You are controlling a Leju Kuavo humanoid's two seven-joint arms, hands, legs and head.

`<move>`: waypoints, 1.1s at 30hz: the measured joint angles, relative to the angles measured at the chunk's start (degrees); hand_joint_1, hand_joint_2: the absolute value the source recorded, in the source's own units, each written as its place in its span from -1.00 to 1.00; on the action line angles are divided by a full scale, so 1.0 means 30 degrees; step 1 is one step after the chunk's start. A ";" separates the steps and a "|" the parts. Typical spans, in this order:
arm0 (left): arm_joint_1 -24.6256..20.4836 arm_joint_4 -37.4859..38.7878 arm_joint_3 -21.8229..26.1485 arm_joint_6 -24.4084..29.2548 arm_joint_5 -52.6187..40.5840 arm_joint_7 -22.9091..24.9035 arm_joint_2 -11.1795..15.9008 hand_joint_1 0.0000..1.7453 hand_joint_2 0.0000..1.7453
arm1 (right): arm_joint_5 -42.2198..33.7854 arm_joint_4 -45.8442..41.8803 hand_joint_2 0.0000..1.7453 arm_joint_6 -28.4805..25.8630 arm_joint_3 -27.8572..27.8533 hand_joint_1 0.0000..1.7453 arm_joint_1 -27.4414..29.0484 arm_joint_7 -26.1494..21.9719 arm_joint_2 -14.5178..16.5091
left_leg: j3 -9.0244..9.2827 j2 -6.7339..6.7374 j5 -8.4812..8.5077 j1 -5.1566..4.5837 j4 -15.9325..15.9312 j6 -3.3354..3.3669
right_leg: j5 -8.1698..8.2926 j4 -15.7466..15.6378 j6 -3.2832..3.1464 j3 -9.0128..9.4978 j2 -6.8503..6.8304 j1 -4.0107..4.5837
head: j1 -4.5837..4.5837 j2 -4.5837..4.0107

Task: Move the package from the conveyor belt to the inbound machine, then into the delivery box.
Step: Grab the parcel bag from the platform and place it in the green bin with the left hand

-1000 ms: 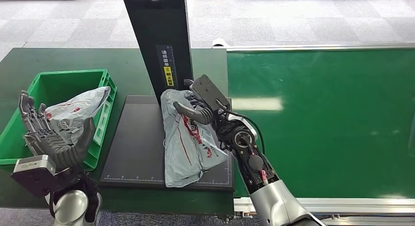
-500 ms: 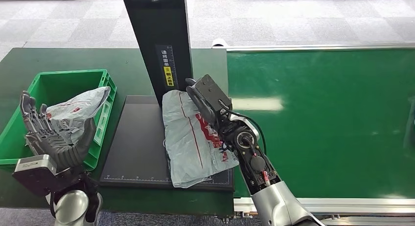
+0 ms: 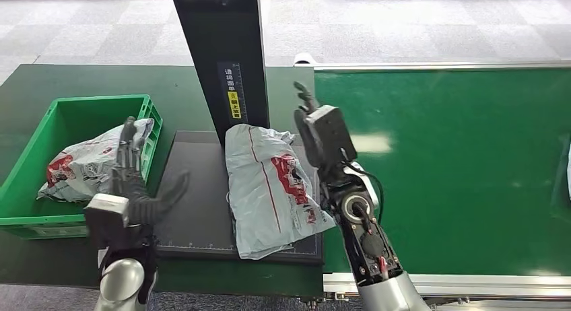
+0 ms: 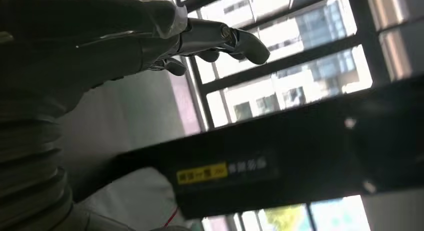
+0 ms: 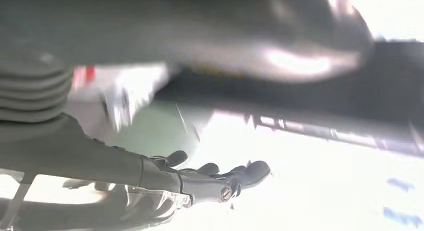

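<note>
Package [image 3: 273,190] lies flat on the black scanner plate [image 3: 192,196], its 5 o'clock corner hanging off the plate edge. Right hand [image 3: 322,129] at its 2 o'clock, fingers spread, holding nothing. Left hand [image 3: 138,190] at 9 o'clock over the plate, open, empty. Risk: left hand grabs slick film, the bag slides off that edge. Green box [image 3: 40,220] already holds a bag [image 3: 87,164], so the drop could snag.

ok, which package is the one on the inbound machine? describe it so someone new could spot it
Find the tall black post in the middle of the green table; a dark flat platform lies at its foot. The package is the grey plastic mailer with red print lying on that platform, beside the right hand. The other grey mailer lies in the green crate.
</note>
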 joint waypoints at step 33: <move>-0.7591 1.8056 -0.7535 -0.4558 -0.9563 0.1844 -0.2175 0.93 1.00 | 0.1303 -1.3356 1.00 -0.4104 -0.7540 -1.00 0.8970 -0.3180 -0.0385 | 0.0212 0.0009 -0.0089 -0.0019 -0.0010 0.0045 | -0.0043 -0.0039 0.0072 0.0344 0.0025 -0.0016 | 0.0055 0.0000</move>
